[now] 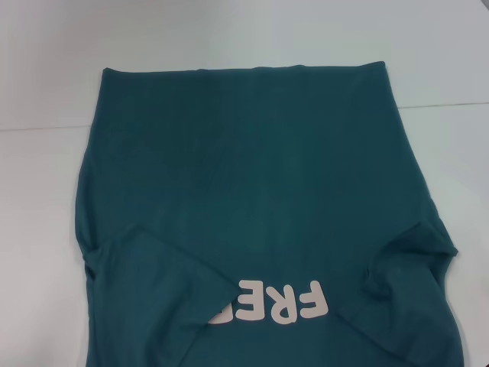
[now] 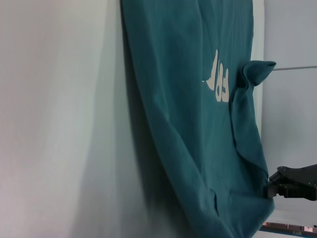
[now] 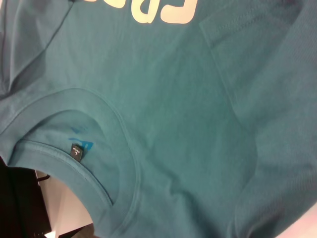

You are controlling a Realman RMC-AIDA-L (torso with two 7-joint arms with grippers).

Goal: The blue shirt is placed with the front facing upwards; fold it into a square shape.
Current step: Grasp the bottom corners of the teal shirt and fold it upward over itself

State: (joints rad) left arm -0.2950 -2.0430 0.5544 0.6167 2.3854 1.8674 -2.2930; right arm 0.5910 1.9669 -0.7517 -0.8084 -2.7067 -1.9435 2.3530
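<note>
Plainly, blue shirt (image 1: pixel 252 183) with white "FRE" print (image 1: pixel 279 303).

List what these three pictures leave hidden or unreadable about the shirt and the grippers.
- Head view: the blue shirt has its collar cut off by the bottom edge; the left sleeve lies folded over part of the white print. No gripper shows.
- Left wrist view: a dark gripper at the shirt's edge; whether it is open or shut is unclear.
- Right wrist view: the collar tag is too small to read.
</note>
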